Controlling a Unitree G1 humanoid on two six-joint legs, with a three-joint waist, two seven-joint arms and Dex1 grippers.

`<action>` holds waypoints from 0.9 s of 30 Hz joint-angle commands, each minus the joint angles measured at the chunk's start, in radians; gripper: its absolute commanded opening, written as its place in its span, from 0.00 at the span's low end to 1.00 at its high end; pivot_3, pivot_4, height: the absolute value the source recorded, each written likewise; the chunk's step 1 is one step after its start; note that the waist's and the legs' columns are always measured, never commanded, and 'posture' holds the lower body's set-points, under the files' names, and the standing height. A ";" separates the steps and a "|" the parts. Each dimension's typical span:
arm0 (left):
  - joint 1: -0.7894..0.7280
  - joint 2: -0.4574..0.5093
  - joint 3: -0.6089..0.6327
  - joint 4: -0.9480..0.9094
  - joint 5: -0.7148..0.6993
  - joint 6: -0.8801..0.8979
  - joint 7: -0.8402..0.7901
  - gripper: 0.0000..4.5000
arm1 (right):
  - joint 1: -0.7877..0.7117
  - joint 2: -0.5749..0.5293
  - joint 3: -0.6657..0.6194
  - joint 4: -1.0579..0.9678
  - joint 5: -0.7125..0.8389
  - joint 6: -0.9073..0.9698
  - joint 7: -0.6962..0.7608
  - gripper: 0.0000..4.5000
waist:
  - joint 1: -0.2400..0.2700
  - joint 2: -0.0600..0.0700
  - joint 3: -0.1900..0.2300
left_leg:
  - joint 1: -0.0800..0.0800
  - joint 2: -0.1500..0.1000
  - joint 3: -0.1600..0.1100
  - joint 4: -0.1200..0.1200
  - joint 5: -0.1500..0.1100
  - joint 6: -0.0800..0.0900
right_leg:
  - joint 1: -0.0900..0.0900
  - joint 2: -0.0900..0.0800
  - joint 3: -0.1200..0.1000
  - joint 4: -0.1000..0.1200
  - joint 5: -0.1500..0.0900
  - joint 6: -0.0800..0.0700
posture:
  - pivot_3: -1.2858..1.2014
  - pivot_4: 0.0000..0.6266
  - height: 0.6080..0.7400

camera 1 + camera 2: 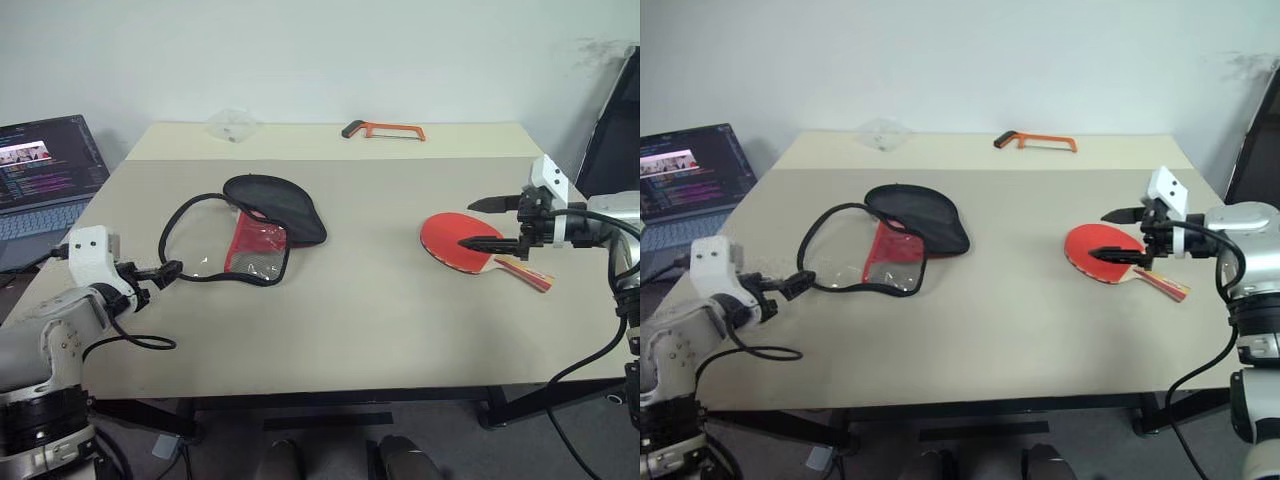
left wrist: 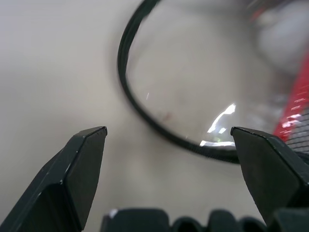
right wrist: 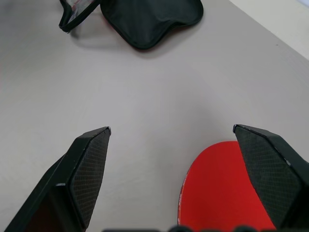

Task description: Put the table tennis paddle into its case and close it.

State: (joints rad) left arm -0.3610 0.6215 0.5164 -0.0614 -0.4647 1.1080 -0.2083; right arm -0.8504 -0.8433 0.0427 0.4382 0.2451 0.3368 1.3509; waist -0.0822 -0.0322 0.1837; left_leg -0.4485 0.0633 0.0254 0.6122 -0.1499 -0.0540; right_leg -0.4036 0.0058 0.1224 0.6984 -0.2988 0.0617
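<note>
Nearest the head camera, the left gripper (image 1: pixel 170 270) hovers low over the near left part of a beige table (image 1: pixel 350 330), its two black fingers spread apart and holding nothing. Its tips sit just beside the black zip edge of the case (image 1: pixel 250 232), which lies unzipped and spread flat: a black half towards the far side, a red half with a clear panel towards the near side, and a loop of black edging curving out towards the left gripper. On the right side of the table lies the table tennis paddle (image 1: pixel 452 240), red face up, its striped handle pointing towards the table's right edge. The right gripper (image 1: pixel 477 224) is above the paddle's face, jaws wide apart and empty. An orange hacksaw (image 1: pixel 384 130) and a small clear plastic bag (image 1: pixel 232 124) rest near the far edge. An open laptop (image 1: pixel 45 175) stands off the table's left side.

From the left wrist, two black fingers (image 2: pixel 72 179) stand well apart, and the case's black edging curves across the table between and beyond them.

From the right wrist, the fingers (image 3: pixel 84 169) are spread wide; the paddle's red face lies beside one finger, the black case farther off.
</note>
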 commanded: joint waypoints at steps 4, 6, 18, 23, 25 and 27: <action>-0.061 -0.101 -0.036 -0.012 0.029 0.023 0.101 1.00 | -0.030 -0.003 -0.001 -0.024 -0.012 -0.009 -0.004 1.00 | 0.001 0.000 0.000 | 0.000 0.000 0.000 0.000 0.000 0.000 | 0.000 0.000 0.000 0.000 0.000 0.000 | 0.52 0.24 1.00; -0.074 -0.121 -0.043 0.004 0.041 0.012 0.122 1.00 | -0.029 -0.005 -0.003 -0.024 -0.011 -0.010 -0.001 1.00 | 0.002 0.000 0.000 | 0.000 0.000 -0.001 0.000 0.000 0.000 | 0.000 0.000 0.000 0.000 0.000 0.000 | 0.52 0.24 1.00; -0.177 -0.216 -0.049 0.140 0.085 -0.034 0.211 0.96 | -0.017 -0.011 -0.011 -0.062 -0.006 0.012 -0.004 1.00 | 0.002 0.000 0.000 | 0.001 -0.001 -0.001 0.000 0.001 -0.001 | 0.001 0.000 0.000 0.000 0.001 0.001 | 0.52 0.24 1.00; -0.185 -0.249 -0.033 0.156 0.083 -0.039 0.233 0.64 | -0.014 -0.019 -0.018 -0.070 -0.006 0.016 -0.005 1.00 | 0.002 0.000 -0.001 | 0.002 -0.002 -0.002 0.001 0.002 -0.001 | 0.004 0.000 0.000 0.000 0.002 0.002 | 0.52 0.24 1.00; -0.180 -0.248 -0.043 0.162 0.091 -0.048 0.230 0.48 | -0.016 -0.021 -0.019 -0.072 -0.006 0.018 -0.006 1.00 | 0.005 0.000 0.000 | 0.003 -0.002 -0.003 0.002 0.002 -0.001 | 0.006 0.000 -0.001 -0.001 0.003 0.003 | 0.52 0.24 1.00; -0.180 -0.246 -0.050 0.170 0.094 -0.055 0.225 0.32 | -0.014 -0.021 -0.019 -0.076 -0.006 0.020 -0.006 1.00 | 0.008 0.000 0.000 | 0.004 -0.003 -0.003 0.002 0.002 -0.001 | 0.008 -0.001 -0.001 -0.002 0.003 0.003 | 0.52 0.24 1.00</action>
State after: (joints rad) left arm -0.5356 0.3859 0.4839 0.0965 -0.3687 1.0551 0.0302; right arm -0.8521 -0.8432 0.0586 0.3978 0.2242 0.3578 1.3470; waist -0.0740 -0.0324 0.1832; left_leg -0.4431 0.0608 0.0224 0.6139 -0.1483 -0.0551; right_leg -0.3942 0.0050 0.1211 0.6959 -0.2961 0.0646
